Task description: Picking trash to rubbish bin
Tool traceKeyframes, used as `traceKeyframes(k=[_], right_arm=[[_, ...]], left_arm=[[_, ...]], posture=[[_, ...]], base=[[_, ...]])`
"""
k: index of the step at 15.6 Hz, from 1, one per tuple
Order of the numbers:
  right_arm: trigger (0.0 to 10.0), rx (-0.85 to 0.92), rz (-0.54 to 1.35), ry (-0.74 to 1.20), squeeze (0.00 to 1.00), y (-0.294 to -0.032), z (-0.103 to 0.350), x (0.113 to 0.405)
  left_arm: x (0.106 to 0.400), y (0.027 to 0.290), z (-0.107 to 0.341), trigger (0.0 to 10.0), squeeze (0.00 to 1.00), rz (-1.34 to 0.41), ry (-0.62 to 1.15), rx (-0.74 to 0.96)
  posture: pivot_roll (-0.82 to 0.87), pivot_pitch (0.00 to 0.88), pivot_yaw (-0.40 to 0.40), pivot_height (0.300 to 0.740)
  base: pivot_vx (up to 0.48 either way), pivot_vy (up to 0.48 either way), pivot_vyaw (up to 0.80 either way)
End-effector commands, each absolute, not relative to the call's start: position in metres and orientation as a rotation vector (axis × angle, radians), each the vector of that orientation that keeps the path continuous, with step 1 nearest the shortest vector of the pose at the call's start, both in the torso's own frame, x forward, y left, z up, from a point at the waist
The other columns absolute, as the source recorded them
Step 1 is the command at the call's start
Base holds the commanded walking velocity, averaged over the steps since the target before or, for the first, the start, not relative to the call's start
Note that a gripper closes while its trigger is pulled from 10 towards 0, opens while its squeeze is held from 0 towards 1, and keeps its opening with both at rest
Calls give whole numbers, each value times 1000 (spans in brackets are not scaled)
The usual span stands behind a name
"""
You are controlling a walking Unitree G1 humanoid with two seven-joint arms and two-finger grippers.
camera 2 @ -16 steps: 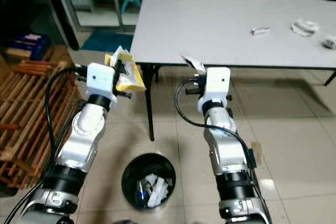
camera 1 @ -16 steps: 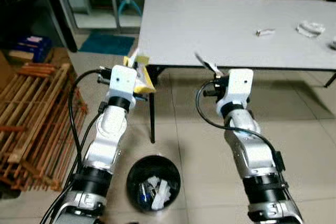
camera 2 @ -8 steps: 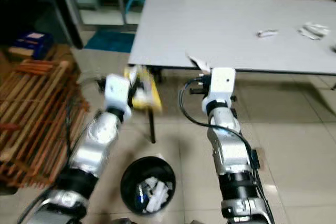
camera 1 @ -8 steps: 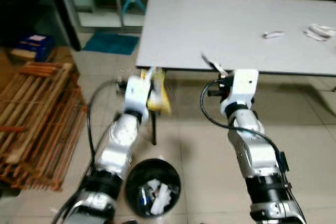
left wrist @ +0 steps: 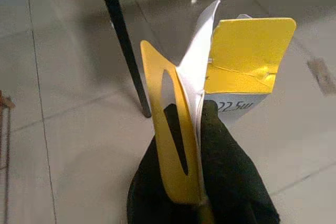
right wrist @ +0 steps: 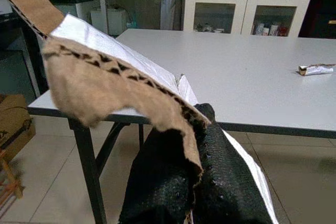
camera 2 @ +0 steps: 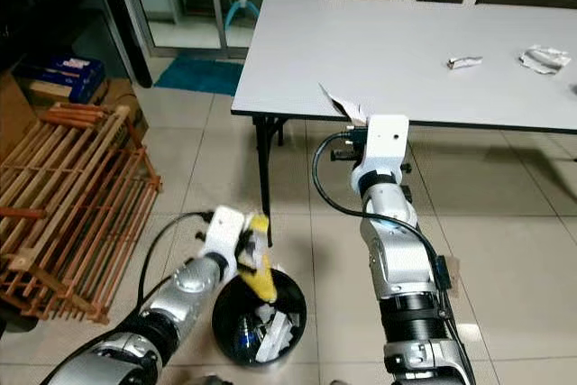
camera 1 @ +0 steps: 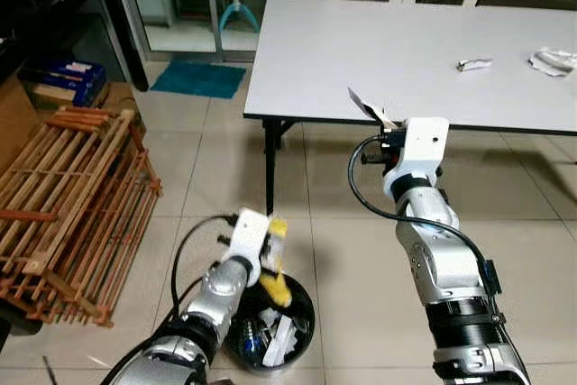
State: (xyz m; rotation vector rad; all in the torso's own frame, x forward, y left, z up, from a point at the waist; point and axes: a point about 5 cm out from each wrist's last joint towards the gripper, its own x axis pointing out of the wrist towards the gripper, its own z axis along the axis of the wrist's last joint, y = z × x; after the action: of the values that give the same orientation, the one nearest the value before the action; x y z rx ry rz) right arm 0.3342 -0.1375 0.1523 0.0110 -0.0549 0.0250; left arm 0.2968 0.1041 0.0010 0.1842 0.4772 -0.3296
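While left end effector (left wrist: 202, 129) pinches yellow carton (left wrist: 231, 72), over bin (camera 1: 302, 313)

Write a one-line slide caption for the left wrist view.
Left pincer clamps an opened yellow cardboard carton above the tiled floor.

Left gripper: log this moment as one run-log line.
left gripper: shut on yellow carton, above black bin | right gripper: shut on cardboard scrap, raised by white table

a yellow carton (camera 1: 275, 263) hangs tilted over the black rubbish bin (camera 1: 300, 313), half full of scraps; torn cardboard (right wrist: 105, 72) is held upright, two wrappers (camera 1: 474, 65) on the worktop.
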Motion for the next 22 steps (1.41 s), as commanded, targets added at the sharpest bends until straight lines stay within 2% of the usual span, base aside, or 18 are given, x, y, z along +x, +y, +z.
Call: traceKeyframes(k=[1, 2, 3, 17, 18, 22], right_arm=[[10000, 13, 24, -69, 0, -139, 158, 336], [10000, 11, 26, -67, 0, -139, 158, 336], [10000, 11, 27, -66, 0, -139, 158, 335], [10000, 19, 24, -66, 0, -138, 158, 336], [10000, 20, 24, -66, 0, -138, 158, 336], [10000, 23, 23, -63, 0, -138, 157, 335]], left_arm=[[302, 102, 6, 10000, 0, -329, 452, 205], [301, 101, 5, 10000, 945, -332, 454, 219], [301, 101, 5, 10000, 1000, -335, 455, 230], [310, 97, 16, 10000, 1000, -364, 392, 253], [310, 97, 16, 10000, 0, -358, 393, 243], [313, 109, 19, 10000, 0, -277, 374, 193]], posture=[[-48, 35, -22, 740], [-46, 38, -25, 740], [-46, 38, -25, 740], [-43, 37, -16, 740], [-43, 37, -16, 740], [-42, 41, -13, 740]], base=[[0, 0, 0], [0, 0, 0], [0, 0, 0], [0, 0, 0], [0, 0, 0], [0, 0, 0]])
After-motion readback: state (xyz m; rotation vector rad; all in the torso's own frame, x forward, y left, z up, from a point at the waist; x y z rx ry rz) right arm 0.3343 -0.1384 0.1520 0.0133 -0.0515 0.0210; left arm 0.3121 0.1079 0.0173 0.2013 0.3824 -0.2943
